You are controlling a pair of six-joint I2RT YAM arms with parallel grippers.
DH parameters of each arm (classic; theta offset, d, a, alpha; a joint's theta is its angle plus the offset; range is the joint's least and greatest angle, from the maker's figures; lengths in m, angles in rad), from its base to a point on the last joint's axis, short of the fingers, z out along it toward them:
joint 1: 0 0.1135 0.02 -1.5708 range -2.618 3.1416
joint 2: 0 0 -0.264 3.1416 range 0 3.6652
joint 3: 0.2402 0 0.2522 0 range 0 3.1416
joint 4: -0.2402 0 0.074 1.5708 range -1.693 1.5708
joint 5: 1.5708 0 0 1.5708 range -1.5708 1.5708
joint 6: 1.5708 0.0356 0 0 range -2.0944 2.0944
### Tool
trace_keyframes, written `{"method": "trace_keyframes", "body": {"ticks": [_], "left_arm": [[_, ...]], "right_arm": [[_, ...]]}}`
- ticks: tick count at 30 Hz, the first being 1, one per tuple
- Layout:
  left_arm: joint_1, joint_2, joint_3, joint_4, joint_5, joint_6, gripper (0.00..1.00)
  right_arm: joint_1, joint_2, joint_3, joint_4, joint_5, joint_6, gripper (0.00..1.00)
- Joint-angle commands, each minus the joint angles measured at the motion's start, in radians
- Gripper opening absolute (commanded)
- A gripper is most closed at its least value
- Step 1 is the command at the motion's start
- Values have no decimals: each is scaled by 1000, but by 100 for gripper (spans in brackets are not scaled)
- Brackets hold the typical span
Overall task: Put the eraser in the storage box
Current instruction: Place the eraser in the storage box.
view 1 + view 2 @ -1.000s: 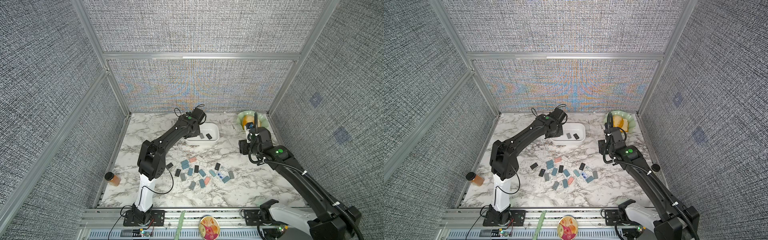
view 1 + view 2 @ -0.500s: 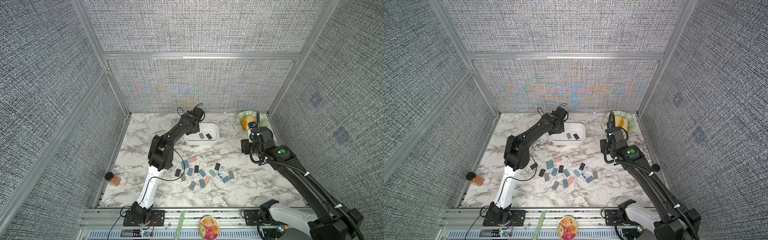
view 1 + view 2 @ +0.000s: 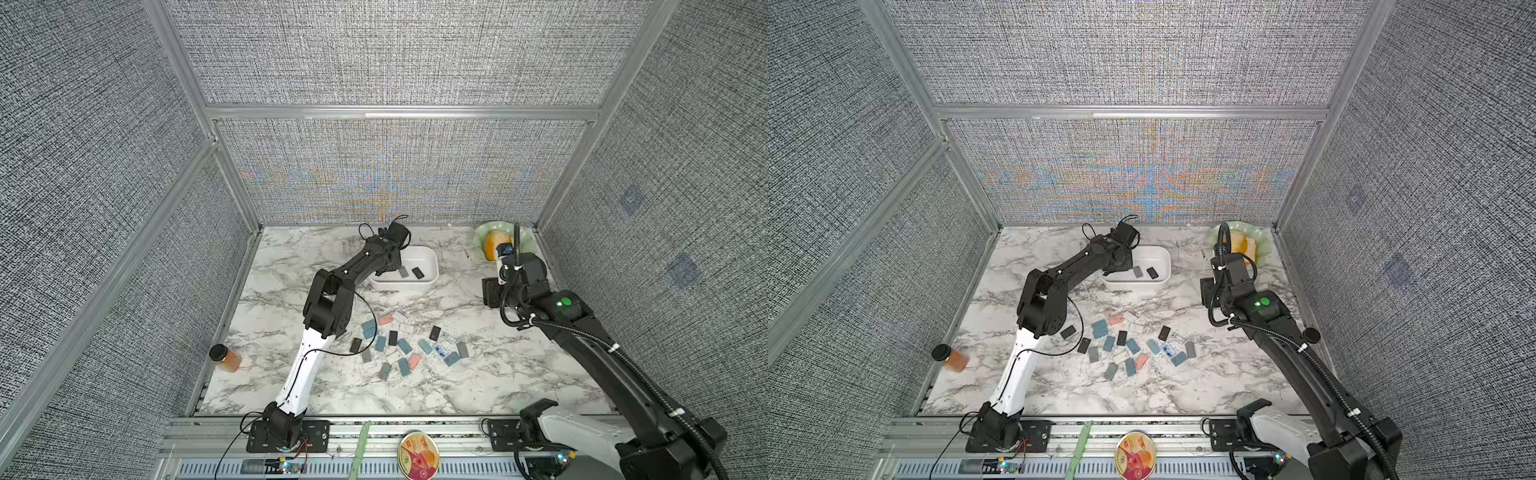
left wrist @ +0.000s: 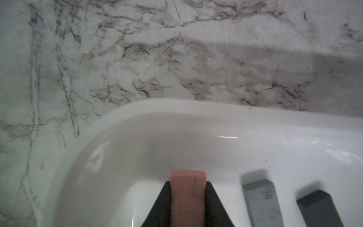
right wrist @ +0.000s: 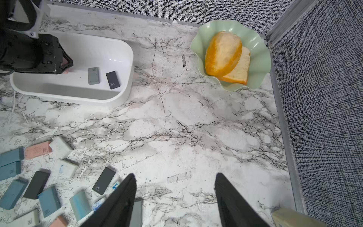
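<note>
1. Far centre of the marble table (image 3: 498,374), left of the green dish (image 5: 257,39), sits the storage box (image 3: 407,286), long axis left-right. The grey eraser (image 4: 261,202) and black eraser (image 4: 318,208) already lie flat in its right half.
2. Mid-table, the loose erasers (image 3: 399,345) are scattered on the near side of the box, apart from it.
3. I have the left gripper (image 4: 188,183) down inside the box's left end, jaws clamped on the pink eraser (image 4: 188,198). I see the right gripper (image 5: 175,176) hanging over the marble at the right edge of the loose erasers, fingers apart with nothing between them.
4. The pink eraser is within the box walls, low over the floor. I can't tell whether it touches. Its long axis runs along the fingers, free end leading toward the floor. The fingers bear on two opposite long sides.
5. My read on handling: light, rubbery, slight give, grippy against the pads, not fragile. Holding across the long sides suits it. I'd expect a short drop to be harmless, though it may bounce or tip over flat.
</note>
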Motion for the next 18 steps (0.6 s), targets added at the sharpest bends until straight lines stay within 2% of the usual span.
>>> {"method": "trace_keyframes", "body": {"ticks": [1, 10, 18], "left_arm": [[3, 16, 3, 30, 26, 1, 32], [6, 21, 5, 33, 30, -3, 46], [8, -48, 7, 30, 41, -2, 51]], "right_arm": [[2, 4, 11, -6, 10, 9, 67], [2, 12, 21, -5, 6, 6, 67], [2, 18, 17, -10, -19, 11, 67]]}}
